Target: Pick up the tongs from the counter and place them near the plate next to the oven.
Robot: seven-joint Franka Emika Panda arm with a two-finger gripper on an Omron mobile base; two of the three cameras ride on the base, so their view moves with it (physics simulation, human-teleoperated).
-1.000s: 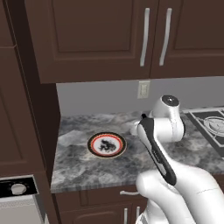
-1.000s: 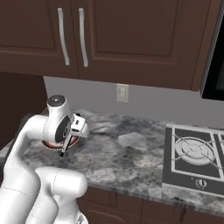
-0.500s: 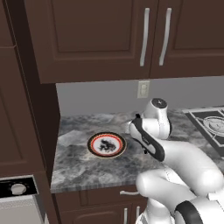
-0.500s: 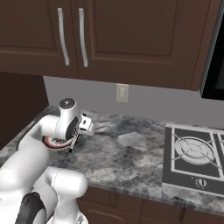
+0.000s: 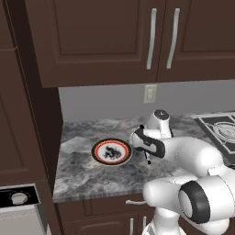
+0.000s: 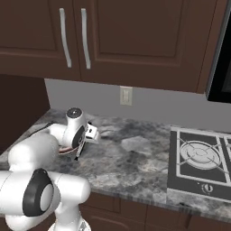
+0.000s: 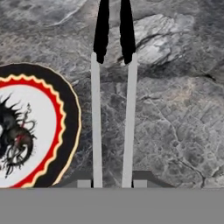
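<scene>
Half complete: tongs (image 7: 112, 109) clamped in claw (image 7: 113, 181), hovering over counter (image 7: 175, 113) at plate's (image 7: 30, 131) 3 o'clock; release pending.

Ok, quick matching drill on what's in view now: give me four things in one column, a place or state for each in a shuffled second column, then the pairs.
Things:
1. tongs
2. plate
3. cooktop
4. wall outlet

Places or states:
A. on the grey wall under the upper cabinets
B. held in the claw, reaching out over the counter just beside the plate
C. black, set in the counter at the far end from the plate
D. flat on the counter, red and dark rim, black pattern at its centre

Pairs: 1-B, 2-D, 3-C, 4-A
</scene>
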